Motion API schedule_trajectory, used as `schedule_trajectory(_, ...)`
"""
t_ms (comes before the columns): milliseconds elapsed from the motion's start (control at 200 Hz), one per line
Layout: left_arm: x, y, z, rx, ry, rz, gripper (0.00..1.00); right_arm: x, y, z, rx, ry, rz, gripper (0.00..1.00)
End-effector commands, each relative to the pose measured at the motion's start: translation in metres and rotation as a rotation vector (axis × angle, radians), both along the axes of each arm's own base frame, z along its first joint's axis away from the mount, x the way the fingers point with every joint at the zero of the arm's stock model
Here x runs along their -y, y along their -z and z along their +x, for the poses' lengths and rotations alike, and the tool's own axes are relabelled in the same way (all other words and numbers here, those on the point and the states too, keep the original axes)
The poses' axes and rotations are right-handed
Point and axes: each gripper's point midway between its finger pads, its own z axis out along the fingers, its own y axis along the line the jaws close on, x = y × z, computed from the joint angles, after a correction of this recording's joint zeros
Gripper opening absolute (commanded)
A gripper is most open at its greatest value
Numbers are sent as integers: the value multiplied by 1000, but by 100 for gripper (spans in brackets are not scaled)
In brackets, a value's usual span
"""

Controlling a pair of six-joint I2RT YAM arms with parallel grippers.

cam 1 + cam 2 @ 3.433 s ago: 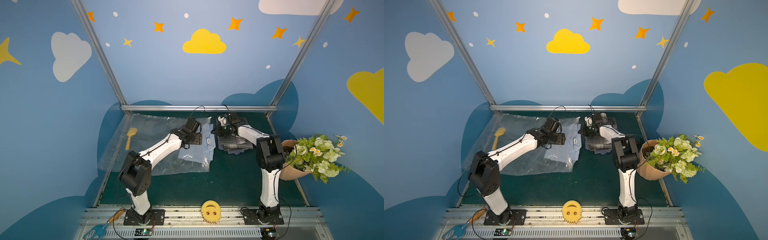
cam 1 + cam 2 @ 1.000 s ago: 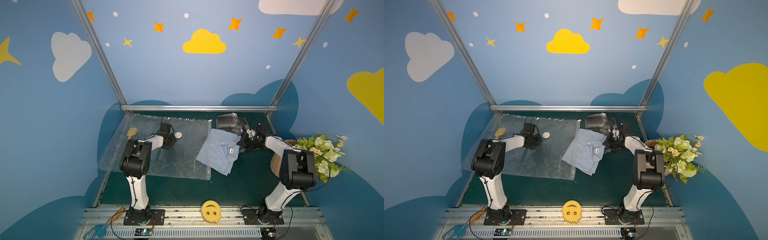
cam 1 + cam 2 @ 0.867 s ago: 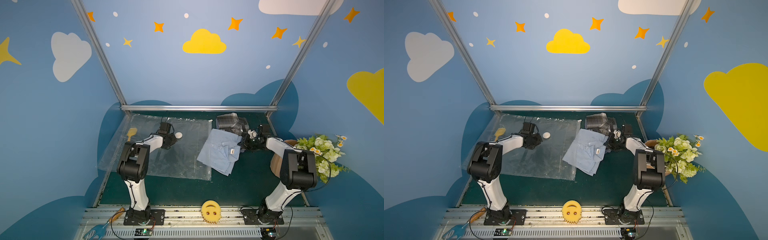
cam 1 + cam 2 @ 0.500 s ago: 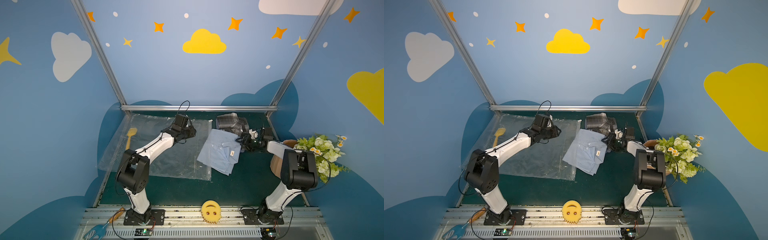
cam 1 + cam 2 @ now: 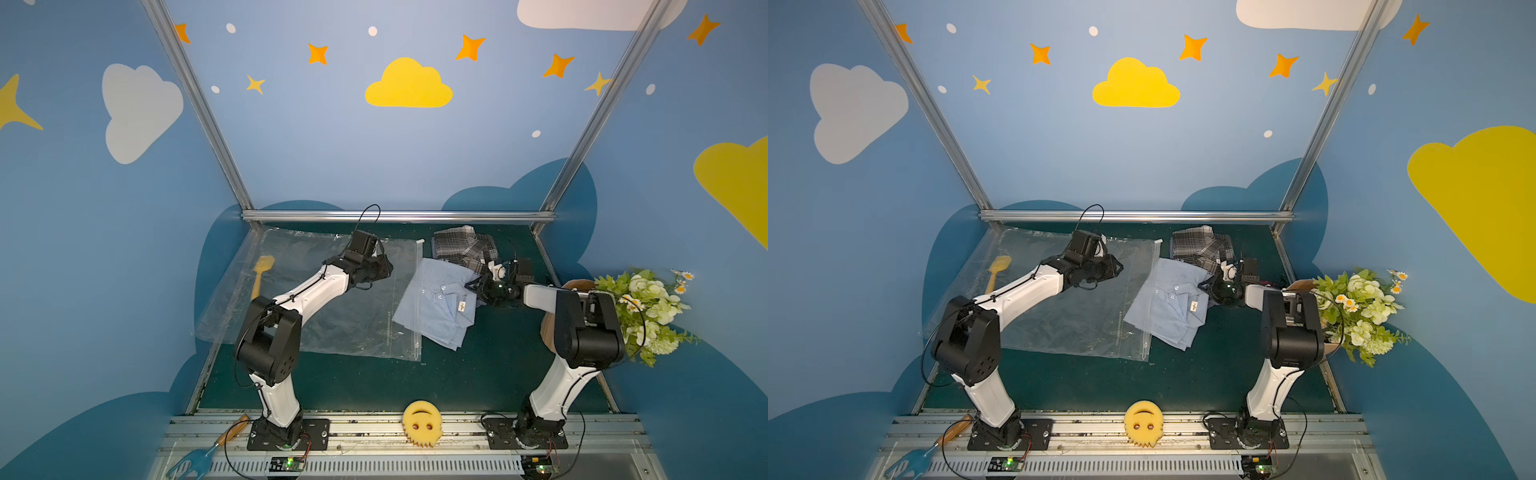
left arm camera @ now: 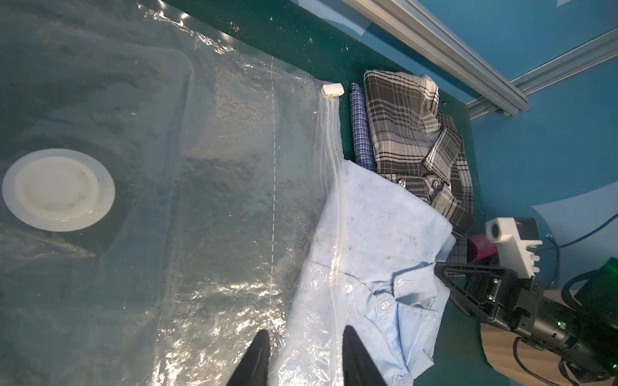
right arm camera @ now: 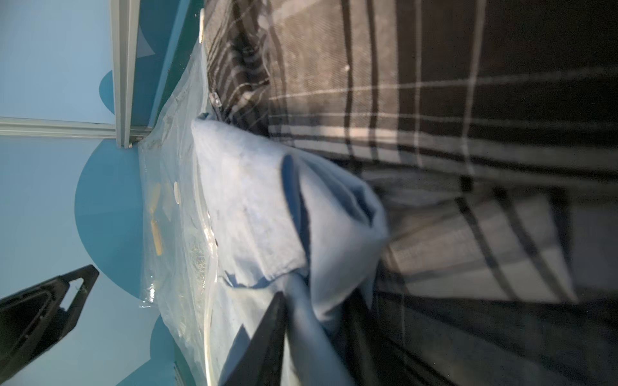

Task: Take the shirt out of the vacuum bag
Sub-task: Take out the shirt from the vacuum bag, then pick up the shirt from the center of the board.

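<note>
While the vacuum bag [image 5: 353,328] lies flat on the tabletop [image 5: 374,382], the blue shirt [image 5: 436,303] rests at its zip edge.
The left gripper [image 6: 305,331] hovers, fingers apart, above that edge, which overlaps the shirt's side; the right gripper [image 7: 317,300] has its fingers clamped on the shirt's fold, plaid shirts [image 5: 463,245] beyond.

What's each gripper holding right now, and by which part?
The right gripper pinches the light blue shirt by a fold at its collar-side edge. The left gripper stands open, holding nothing.
</note>
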Motion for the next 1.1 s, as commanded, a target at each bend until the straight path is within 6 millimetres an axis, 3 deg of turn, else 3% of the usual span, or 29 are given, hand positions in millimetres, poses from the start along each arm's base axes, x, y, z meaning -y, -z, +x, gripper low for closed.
schedule_trajectory(0, -4, 4, -5, -21, -2, 9, 37, -5, -1, 5, 14, 0, 10, 14)
schedule_trajectory(80, -5, 4, -6, -18, -4, 15, 37, -4, -11, 5, 30, 4, 1, 0)
schedule_trajectory(265, 5, -2, -8, -10, 47, 44, 43, 0, -63, 2, 97, 4, 6, 0)
schedule_trajectory(370, 23, -9, -11, 14, 114, 77, 49, 3, -96, -1, 132, 4, -13, 0)
schedule_trajectory(451, 36, -15, -12, 27, 149, 87, 52, 10, -108, -5, 132, 16, -35, 0)
schedule_trajectory(556, 54, -25, -12, 46, 193, 56, 56, 23, -109, -8, 132, 30, -57, 0)
schedule_trajectory(736, 99, -25, -25, 42, 308, 28, 62, 48, -101, -13, 101, 81, -79, 0)
schedule_trajectory(916, 148, -4, -43, 3, 437, -19, 67, 73, -89, -14, 63, 155, -74, 0)
schedule_trajectory(1096, 168, 26, -45, -51, 472, -80, 67, 95, -79, -14, 34, 218, -65, 0)
